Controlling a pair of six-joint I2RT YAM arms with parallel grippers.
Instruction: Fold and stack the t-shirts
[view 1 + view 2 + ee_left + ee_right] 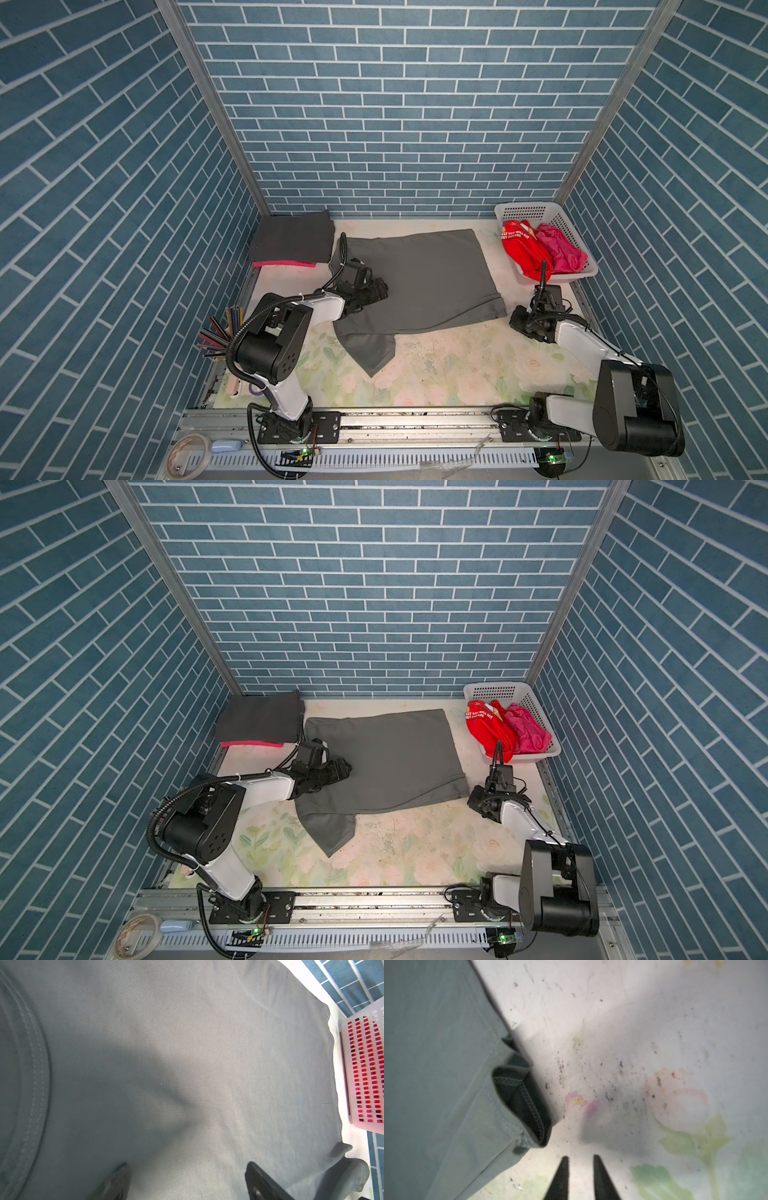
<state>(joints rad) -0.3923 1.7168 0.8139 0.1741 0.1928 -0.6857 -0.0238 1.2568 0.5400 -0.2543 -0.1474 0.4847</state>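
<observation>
The grey t-shirt (432, 274), a fine dotted knit, lies spread; left gripper (187, 1184) gapes wide over it, right gripper (580, 1178) narrowly parted, empty.

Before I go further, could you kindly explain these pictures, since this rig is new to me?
Two robot arms with grippers stand at a table. Two pictures look down from two overhead cameras; two come from wrist cameras. A grey t-shirt lies spread out; a charcoal shirt sits folded on a magenta shirt at the far left; a white basket holds a red shirt and a pink shirt. The left gripper is open above the grey t-shirt; the right gripper, open beside its hem, holds nothing.
</observation>
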